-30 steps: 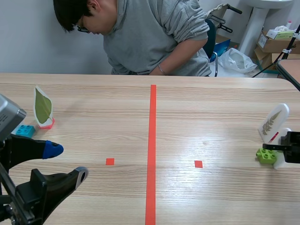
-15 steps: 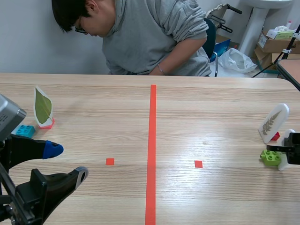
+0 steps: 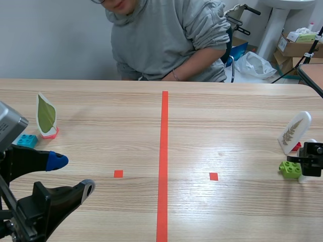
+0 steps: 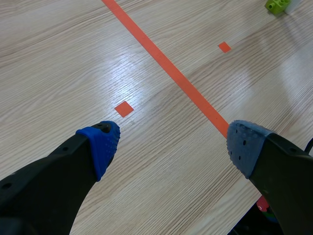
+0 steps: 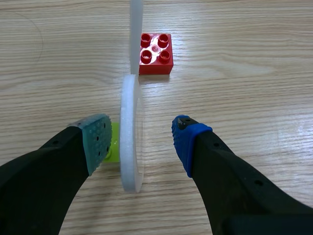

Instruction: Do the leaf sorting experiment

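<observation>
Green brick [image 5: 115, 147] beside edge-on white card [image 5: 128, 147]

Left side: green leaf card [image 3: 46, 115], a white oval, upright on a red base, with the blue brick [image 3: 26, 140] just beside it. Right side: fern card [image 3: 294, 132] upright beside the red brick [image 5: 156, 60]; white card [image 5: 131, 152] seen edge-on, touching the green brick [image 3: 290, 169].

You have a pale wood-grain counter [image 3: 101, 106], a lime-green brick [image 3: 289, 169], a red brick [image 5: 156, 60], a turquoise brick [image 3: 26, 140], a white card with a broad green leaf [image 3: 46, 115] and a white card with an olive fern [image 3: 294, 132].
</observation>
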`<state>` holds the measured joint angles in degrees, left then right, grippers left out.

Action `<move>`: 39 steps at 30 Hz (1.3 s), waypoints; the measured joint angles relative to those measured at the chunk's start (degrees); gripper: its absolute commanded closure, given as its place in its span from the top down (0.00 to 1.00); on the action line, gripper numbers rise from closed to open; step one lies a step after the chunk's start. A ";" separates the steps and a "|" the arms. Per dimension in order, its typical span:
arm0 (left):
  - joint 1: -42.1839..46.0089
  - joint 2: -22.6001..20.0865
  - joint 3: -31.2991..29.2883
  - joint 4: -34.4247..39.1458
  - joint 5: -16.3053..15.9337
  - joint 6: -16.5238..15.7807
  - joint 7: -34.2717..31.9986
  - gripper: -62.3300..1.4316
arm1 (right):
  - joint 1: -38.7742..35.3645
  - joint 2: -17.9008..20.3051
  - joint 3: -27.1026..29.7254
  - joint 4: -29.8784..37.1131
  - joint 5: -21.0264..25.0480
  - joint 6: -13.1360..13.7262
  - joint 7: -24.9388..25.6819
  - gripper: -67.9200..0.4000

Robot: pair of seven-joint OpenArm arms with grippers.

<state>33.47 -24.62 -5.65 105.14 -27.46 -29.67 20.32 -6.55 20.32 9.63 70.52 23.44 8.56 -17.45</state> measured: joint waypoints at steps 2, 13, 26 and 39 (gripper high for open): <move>0.00 0.00 0.00 0.00 0.00 0.00 0.00 0.77 | 0.00 0.00 0.00 0.00 0.02 -0.79 0.00 0.56; 0.00 0.00 0.00 0.00 0.00 0.00 0.00 0.77 | -0.20 0.02 0.00 0.31 0.13 -1.29 0.02 0.66; 0.00 0.00 0.00 0.00 0.00 0.00 0.02 0.77 | -14.69 4.35 2.64 24.22 6.58 7.80 -0.02 0.66; 0.00 0.00 0.00 0.00 0.00 0.02 -2.14 0.77 | -20.13 9.90 1.88 34.05 16.28 25.38 0.59 0.66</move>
<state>33.47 -24.62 -5.65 105.14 -27.46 -29.65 18.17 -26.68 30.22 11.51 104.57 39.72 33.93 -16.86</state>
